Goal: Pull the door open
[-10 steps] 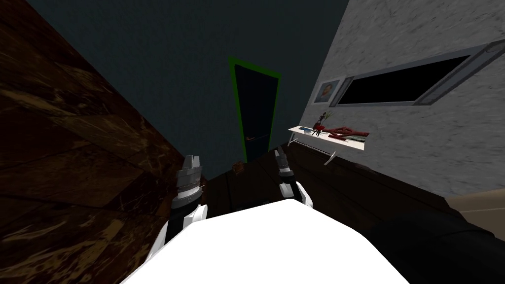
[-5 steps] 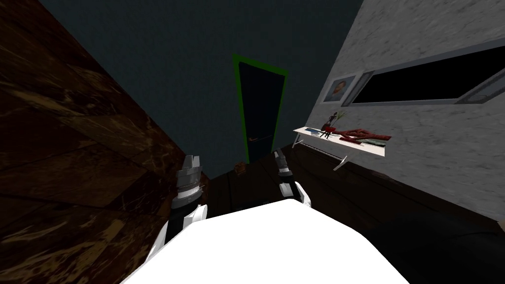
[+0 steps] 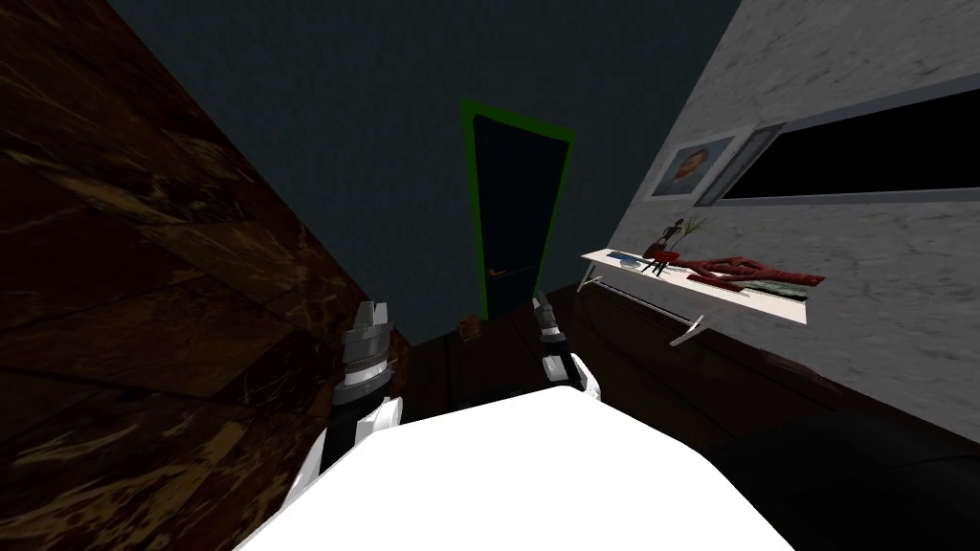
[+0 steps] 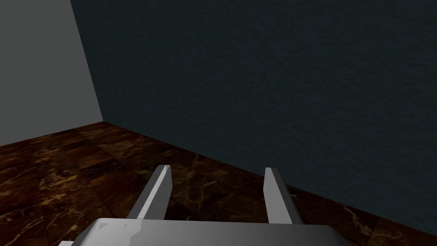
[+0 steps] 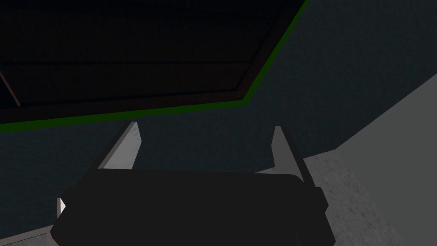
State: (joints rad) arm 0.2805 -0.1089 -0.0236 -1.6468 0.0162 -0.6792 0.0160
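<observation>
While left gripper (image 4: pixel 217 168), right gripper (image 5: pixel 205 126) gape, one door (image 3: pixel 512 210) shut.

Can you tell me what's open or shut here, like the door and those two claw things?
Door: shut.
Door handle: free, no gripper on it.
Left gripper: open, empty.
Right gripper: open, empty, pointed toward the door but not at it yet.
</observation>
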